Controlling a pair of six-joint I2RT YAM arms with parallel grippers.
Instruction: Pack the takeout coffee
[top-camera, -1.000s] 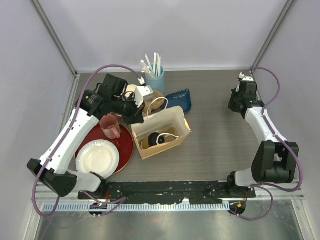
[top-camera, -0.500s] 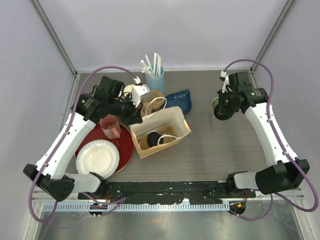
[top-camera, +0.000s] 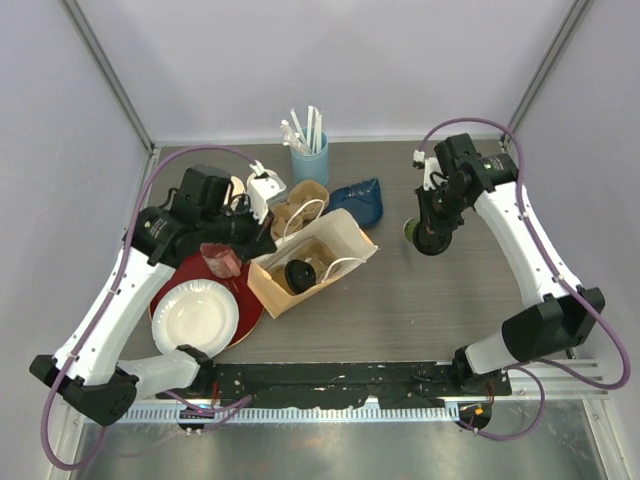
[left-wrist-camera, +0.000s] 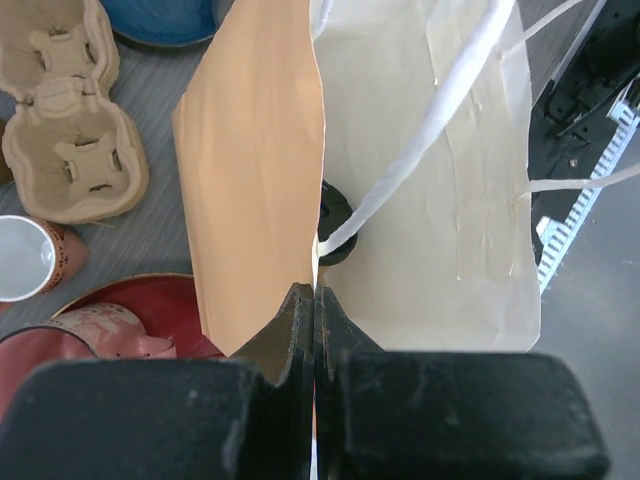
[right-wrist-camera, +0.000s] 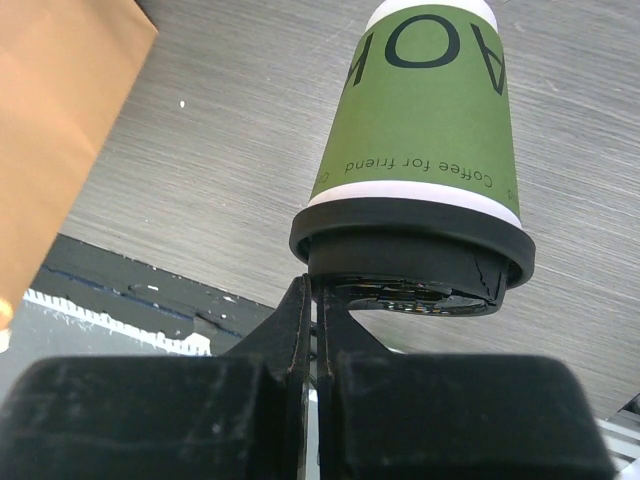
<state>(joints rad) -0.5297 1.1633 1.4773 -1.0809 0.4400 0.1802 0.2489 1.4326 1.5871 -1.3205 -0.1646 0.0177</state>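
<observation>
The green takeout coffee cup (right-wrist-camera: 425, 110) with a black lid (right-wrist-camera: 410, 245) hangs above the table right of the bag. My right gripper (right-wrist-camera: 318, 295) is shut on the lid's rim, and in the top view this right gripper (top-camera: 432, 222) holds the green cup (top-camera: 418, 234). The kraft paper bag (top-camera: 315, 262) lies tilted and open, with a black-lidded cup (top-camera: 297, 275) inside; its side is hidden. My left gripper (top-camera: 260, 245) is shut on the bag's left wall. In the left wrist view the left gripper (left-wrist-camera: 315, 300) pinches the bag wall (left-wrist-camera: 255, 180), with the black lid (left-wrist-camera: 335, 225) beyond.
A red plate (top-camera: 248, 290) carries a white paper plate (top-camera: 195, 318) and a pink mug (top-camera: 222, 258). A cardboard cup carrier (top-camera: 300, 205), a smooth blue dish and a blue holder with white cutlery (top-camera: 308, 152) stand behind the bag.
My right arm has swung left and forward from the back right corner, carrying the green cup toward the bag. My left gripper has drawn the bag's wall leftward, tilting the bag.
</observation>
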